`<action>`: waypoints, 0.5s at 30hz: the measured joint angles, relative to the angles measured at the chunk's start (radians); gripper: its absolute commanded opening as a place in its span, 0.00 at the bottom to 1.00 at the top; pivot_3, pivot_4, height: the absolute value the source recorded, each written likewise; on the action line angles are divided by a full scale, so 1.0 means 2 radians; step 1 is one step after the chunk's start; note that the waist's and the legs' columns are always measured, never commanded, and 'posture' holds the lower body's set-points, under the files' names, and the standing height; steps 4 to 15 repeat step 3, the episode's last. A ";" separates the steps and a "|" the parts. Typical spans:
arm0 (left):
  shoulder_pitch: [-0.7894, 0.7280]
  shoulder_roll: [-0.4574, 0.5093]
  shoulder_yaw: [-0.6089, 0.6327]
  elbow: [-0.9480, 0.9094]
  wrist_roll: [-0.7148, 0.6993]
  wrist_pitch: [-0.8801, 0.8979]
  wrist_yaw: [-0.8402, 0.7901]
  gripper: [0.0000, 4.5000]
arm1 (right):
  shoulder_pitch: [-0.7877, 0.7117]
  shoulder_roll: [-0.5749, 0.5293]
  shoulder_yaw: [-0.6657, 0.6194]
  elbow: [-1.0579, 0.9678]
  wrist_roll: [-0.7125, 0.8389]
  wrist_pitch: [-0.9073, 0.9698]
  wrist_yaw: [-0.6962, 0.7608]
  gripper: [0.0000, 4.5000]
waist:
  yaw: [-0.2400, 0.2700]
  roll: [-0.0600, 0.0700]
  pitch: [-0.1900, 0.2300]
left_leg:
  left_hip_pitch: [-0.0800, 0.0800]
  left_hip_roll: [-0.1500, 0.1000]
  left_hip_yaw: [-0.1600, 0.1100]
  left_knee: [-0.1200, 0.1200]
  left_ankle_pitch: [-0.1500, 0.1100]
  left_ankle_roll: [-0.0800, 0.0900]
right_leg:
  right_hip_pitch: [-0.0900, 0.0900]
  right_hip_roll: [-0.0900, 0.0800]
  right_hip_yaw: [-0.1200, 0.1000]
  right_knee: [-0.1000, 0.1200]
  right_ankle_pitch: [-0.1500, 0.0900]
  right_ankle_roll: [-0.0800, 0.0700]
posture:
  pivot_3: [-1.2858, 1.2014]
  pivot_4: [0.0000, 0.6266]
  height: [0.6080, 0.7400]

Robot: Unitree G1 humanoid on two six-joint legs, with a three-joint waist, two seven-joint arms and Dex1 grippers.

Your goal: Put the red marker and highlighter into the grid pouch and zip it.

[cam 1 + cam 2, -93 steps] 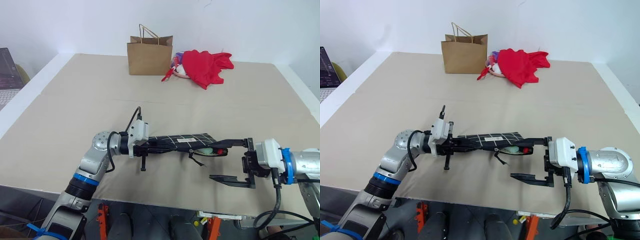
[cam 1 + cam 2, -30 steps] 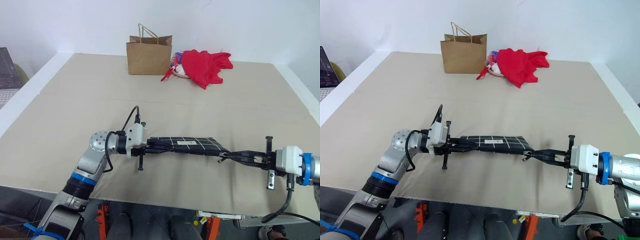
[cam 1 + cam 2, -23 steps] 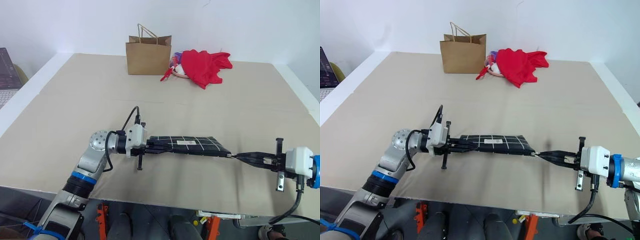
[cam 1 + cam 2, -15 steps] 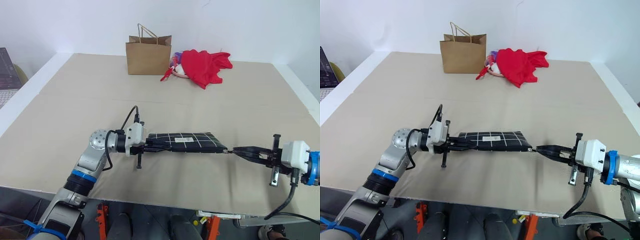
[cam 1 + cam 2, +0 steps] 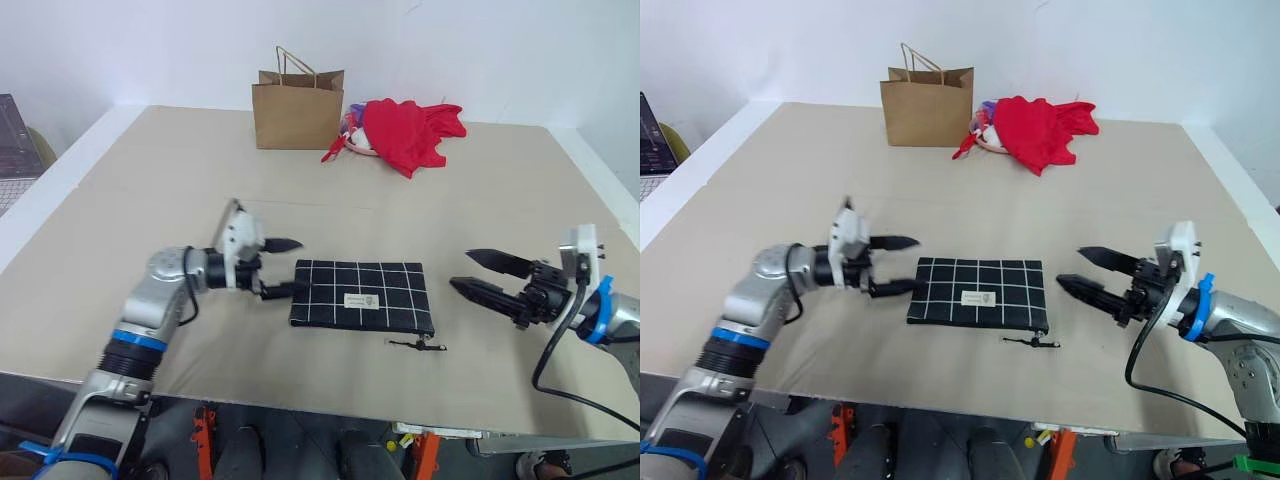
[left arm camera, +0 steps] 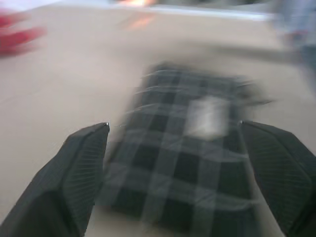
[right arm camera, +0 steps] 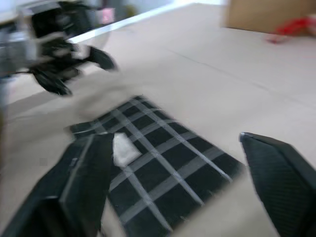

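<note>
The grid pouch point(image 5: 362, 298) lies flat on the table, its white label facing up and its mouth edge closed along the near side. Its black pull cord point(image 5: 415, 345) rests on the table at the near right corner. My left gripper point(image 5: 284, 267) hovers open just off the pouch's left end, touching nothing. My right gripper point(image 5: 461, 269) stands open a short way off the right end, empty. The left wrist view shows the pouch point(image 6: 192, 158) between my open fingers point(image 6: 81, 168). The pouch point(image 7: 158, 177) also lies ahead in the right wrist view. The red marker and the highlighter are hidden.
A brown paper bag point(image 5: 299, 105) stands at the far side of the table, with a red cloth point(image 5: 410, 130) bunched beside it on the right. A laptop point(image 5: 15, 140) sits past the table's left edge. The table's front edge point(image 5: 300, 405) runs just below the pouch.
Both grippers have opened and let go. The pouch, stretched between them before, now lies flat on the table. The left gripper drew back to the left; the right released the pull cord.
</note>
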 measured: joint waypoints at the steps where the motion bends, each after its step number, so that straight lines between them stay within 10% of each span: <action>1: 0.011 0.007 0.010 0.000 0.006 0.001 0.018 1.00 | 0.010 0.006 -0.009 0.007 -0.008 -0.005 -0.006 0.99 | 0.000 0.000 0.000 | 0.000 0.000 0.000 0.000 0.000 0.000 | 0.000 0.000 0.000 0.000 0.000 0.000 | 0.52 0.24 1.00; 15: 0.029 0.011 0.018 0.000 0.021 0.008 0.049 1.00 | 0.025 0.015 -0.019 0.015 -0.022 -0.017 -0.012 0.99 | 0.001 0.000 0.000 | 0.000 0.000 0.000 0.000 0.000 0.000 | 0.000 0.000 0.000 0.000 -0.001 0.000 | 0.52 0.24 1.00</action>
